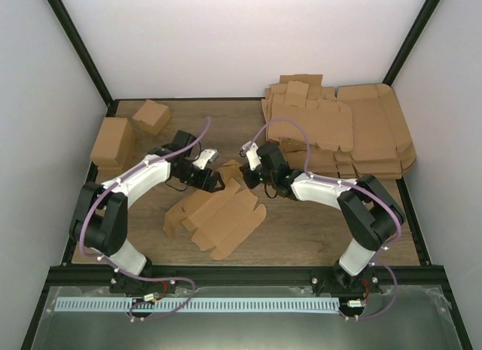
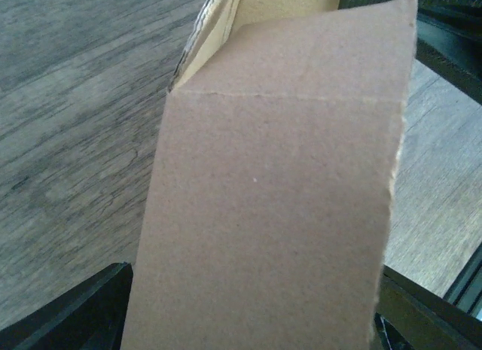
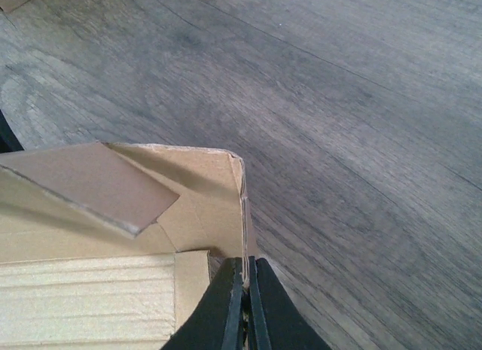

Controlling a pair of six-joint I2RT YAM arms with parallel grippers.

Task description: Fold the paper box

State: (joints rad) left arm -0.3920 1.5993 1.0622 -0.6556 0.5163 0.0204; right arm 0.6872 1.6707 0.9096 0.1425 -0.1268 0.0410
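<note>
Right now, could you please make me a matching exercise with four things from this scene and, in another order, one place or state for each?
1. brown die-cut paper box
2. heap of brown cardboard sheets
3. left gripper
4. right gripper

a. far right of the wooden table
b. jaws shut on a box wall
c. middle of the table, partly folded
d. jaws wide, a box flap between them

Pairs: 1-c, 2-a, 3-d, 4-b

Setting: robot test cell on a lab-type bench.

Evidence:
- plain white enclosure walls (image 1: 248,41) on black metal frame posts (image 1: 77,45)
- wood-grain laminate tabletop (image 1: 316,237)
- white-and-black left arm (image 1: 143,177) and right arm (image 1: 331,190), bolted at the near black rail (image 1: 248,273)
- heap of flat brown cardboard blanks (image 1: 369,132) in the far right corner
</note>
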